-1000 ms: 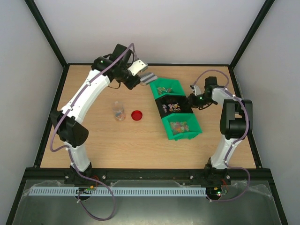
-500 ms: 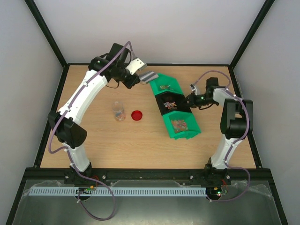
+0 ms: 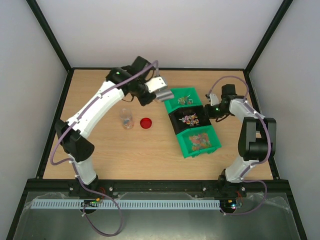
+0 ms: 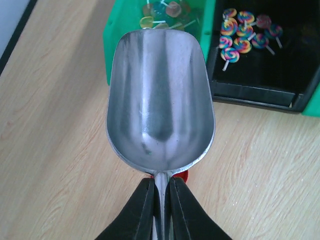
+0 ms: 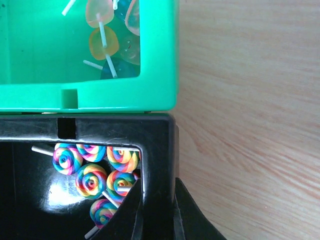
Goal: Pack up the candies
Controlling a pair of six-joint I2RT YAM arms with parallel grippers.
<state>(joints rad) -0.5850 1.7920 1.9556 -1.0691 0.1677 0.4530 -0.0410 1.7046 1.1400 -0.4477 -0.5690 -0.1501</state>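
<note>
Candies fill three joined bins: translucent ones in the far green bin (image 3: 184, 100), rainbow swirl lollipops (image 5: 95, 175) in the black bin (image 3: 189, 119), and mixed pink and orange candies (image 3: 200, 139) in the near green bin. My left gripper (image 4: 161, 182) is shut on the handle of an empty silver scoop (image 4: 160, 100), whose tip hangs at the far green bin's edge (image 4: 112, 60). My right gripper (image 5: 158, 200) is shut on the black bin's right wall (image 5: 159, 150), one finger inside and one outside.
A small clear jar (image 3: 126, 119) with a few candies in it stands on the wooden table left of the bins. A red round lid (image 3: 146, 123) lies beside it. Black frame posts border the table.
The row of bins has swung and shifted right with my right gripper on the black bin. My left arm has carried the scoop right and nearer, to the far green bin.
</note>
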